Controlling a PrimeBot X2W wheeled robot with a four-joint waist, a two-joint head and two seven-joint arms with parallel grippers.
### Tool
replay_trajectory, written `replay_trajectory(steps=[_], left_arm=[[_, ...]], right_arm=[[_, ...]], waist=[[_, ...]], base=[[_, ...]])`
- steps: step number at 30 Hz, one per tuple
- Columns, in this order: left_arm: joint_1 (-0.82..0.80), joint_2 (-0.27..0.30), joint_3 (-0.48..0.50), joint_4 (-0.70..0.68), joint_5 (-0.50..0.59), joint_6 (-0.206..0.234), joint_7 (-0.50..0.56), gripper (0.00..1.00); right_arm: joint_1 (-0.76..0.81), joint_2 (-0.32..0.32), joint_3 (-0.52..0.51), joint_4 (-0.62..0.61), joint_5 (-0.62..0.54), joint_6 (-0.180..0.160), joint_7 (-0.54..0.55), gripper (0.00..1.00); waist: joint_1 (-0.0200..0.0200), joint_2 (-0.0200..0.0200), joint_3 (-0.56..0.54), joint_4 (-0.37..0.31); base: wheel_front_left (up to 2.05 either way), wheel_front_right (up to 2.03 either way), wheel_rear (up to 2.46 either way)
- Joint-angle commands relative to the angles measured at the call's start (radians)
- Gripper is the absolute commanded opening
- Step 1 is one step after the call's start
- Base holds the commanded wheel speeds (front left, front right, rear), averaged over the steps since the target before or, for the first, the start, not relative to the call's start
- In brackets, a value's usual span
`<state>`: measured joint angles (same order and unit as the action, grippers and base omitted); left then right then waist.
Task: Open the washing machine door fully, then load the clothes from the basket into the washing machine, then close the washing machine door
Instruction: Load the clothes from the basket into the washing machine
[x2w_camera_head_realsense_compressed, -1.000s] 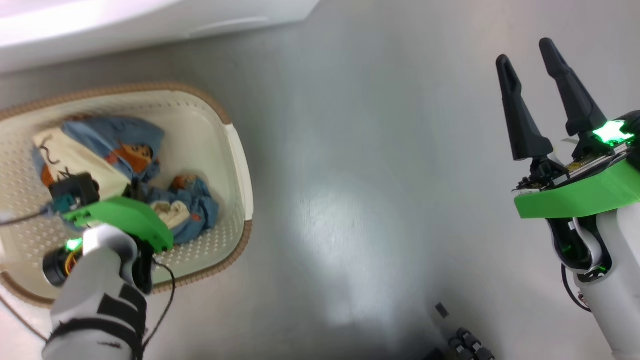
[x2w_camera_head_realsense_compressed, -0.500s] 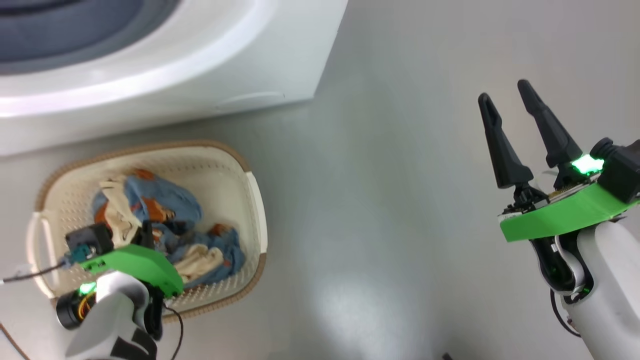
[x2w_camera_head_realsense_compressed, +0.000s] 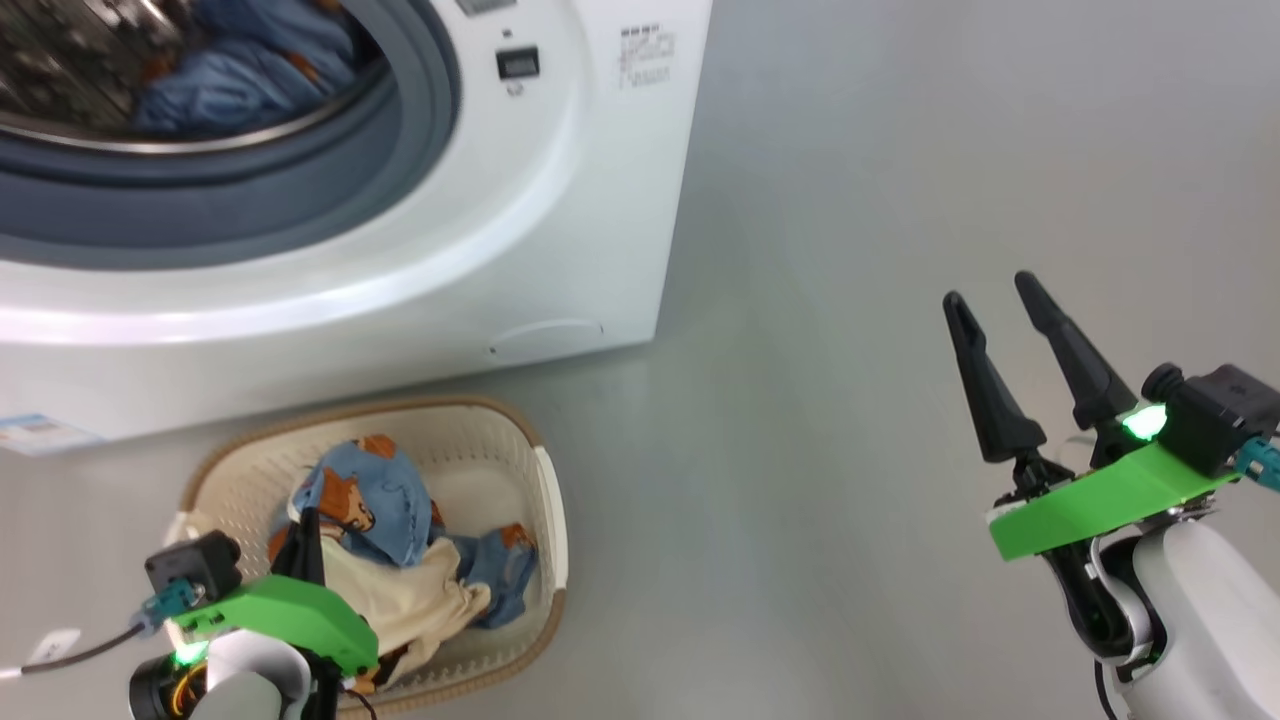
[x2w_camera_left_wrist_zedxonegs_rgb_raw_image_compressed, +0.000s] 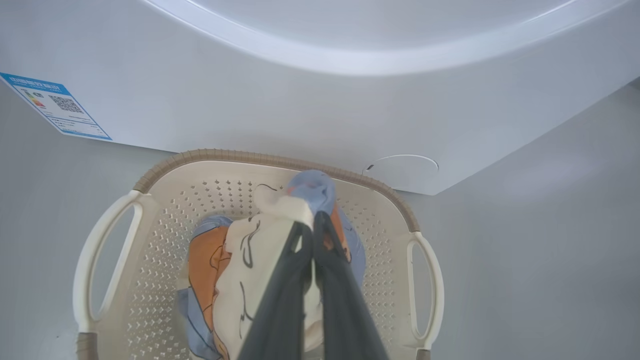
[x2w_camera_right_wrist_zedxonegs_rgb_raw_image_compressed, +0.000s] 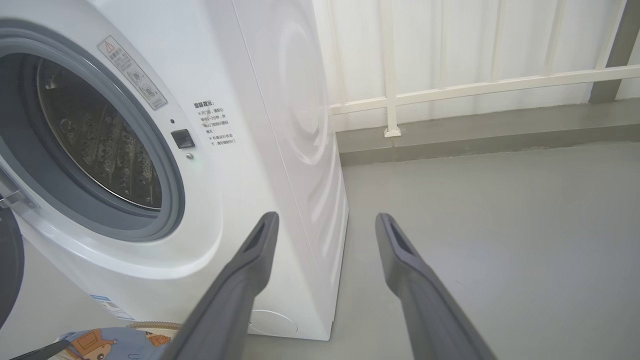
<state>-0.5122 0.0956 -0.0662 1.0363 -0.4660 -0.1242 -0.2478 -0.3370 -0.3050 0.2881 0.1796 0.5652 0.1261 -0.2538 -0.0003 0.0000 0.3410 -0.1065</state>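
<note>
The cream basket stands on the floor in front of the white washing machine. My left gripper is above the basket and shut on a cream and light-blue garment, bunched at the fingertips and hanging down. In the left wrist view the left gripper pinches the garment over the basket. More clothes lie in the basket. Blue cloth lies in the open drum. My right gripper is open over bare floor and holds nothing. A dark edge of the door shows at the far left.
Grey floor stretches to the right of the machine and basket. A round flap and a blue label sit low on the machine's front. A white railing and curtain stand behind the machine's right side.
The head camera has tilted up, bringing the washing machine and its drum into view. My left gripper, still shut, has lifted a garment up out of the pile. The right gripper stays open.
</note>
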Motion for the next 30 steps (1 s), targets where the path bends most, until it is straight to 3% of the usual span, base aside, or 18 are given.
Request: replay_trajectory(steps=[1,24,30], left_arm=[[0.028,0.022,0.028,-0.035,-0.005,-0.005,-0.014,0.00],[0.261,0.007,0.020,-0.599,0.015,-0.006,-0.014,0.00],[0.299,0.010,-0.001,-0.745,0.040,0.019,0.002,0.00]], right_arm=[[0.026,-0.007,0.014,-0.015,0.008,0.005,-0.008,1.00],[0.146,0.004,-0.003,0.020,0.000,0.005,-0.008,1.00],[0.166,0.001,-0.008,0.022,-0.002,0.005,-0.008,1.00]], waist=[[0.0003,0.0000,-0.086,0.022],[0.0003,0.0000,-0.307,0.072],[0.0003,0.0000,-0.335,0.070]], base=[[0.00,0.00,0.00],[0.00,0.00,0.00],[0.00,0.00,0.00]])
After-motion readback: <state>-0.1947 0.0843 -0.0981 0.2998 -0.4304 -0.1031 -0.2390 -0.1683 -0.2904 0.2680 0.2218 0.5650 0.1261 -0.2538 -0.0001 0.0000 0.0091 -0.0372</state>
